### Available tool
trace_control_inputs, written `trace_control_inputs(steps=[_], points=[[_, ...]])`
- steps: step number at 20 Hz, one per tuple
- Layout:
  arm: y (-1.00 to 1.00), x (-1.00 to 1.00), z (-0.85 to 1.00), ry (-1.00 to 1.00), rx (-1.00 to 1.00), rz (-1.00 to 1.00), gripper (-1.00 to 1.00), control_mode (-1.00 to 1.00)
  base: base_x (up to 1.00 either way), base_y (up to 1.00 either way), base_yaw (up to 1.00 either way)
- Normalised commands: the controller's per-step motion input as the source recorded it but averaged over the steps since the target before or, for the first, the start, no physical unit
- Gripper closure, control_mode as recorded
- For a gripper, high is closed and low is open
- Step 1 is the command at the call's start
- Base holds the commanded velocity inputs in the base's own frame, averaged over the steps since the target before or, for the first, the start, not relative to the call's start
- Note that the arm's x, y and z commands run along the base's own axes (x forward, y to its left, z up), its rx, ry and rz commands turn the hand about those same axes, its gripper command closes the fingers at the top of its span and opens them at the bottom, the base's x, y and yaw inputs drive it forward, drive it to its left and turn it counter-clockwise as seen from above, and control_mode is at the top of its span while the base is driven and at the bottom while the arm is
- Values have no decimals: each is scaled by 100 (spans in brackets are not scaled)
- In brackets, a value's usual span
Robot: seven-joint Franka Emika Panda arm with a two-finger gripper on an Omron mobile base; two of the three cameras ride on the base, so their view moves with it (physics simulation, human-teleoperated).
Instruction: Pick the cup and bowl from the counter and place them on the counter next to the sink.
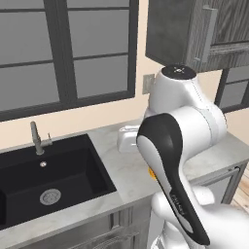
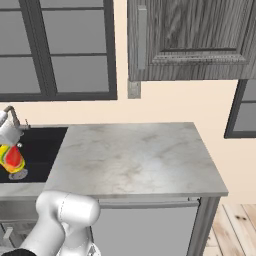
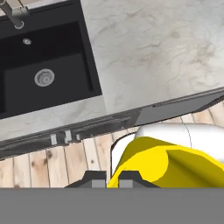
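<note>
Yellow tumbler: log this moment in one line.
gripper: shut on small yellow tumbler | near black sink | grey marbled counter: tumbler not placed

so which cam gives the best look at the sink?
Hand view: the sink lies nearly whole, with drain and faucet base. Left base view shows the sink with its left part cut off by the frame. Right base view catches a sliver of it behind the cup.

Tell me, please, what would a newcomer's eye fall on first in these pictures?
The yellow cup would likely catch the eye first: it fills the bottom of the hand view, held in the shut end effector, and shows at the left edge of the right base view, in front of the sink. Next comes the black sink, set in the marbled counter beneath the windows.
</note>
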Motion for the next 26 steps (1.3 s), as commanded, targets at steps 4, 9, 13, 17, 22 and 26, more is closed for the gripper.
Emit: trace_control_inputs(steps=[4, 9, 13, 17, 22, 26], points=[[0, 79, -15, 2, 0, 0, 100, -100, 0, 0, 0], [0, 73, -22, 0, 0, 0, 100, -100, 0, 0, 0], [0, 44, -36, 0, 0, 0, 100, -100, 0, 0, 0], [0, 39, -49, 0, 0, 0, 100, -100, 0, 0, 0], [0, 36, -33, 1, 0, 1, 100, -100, 0, 0, 0], [0, 36, -27, 5, 0, 3, 100, -100, 0, 0, 0]])
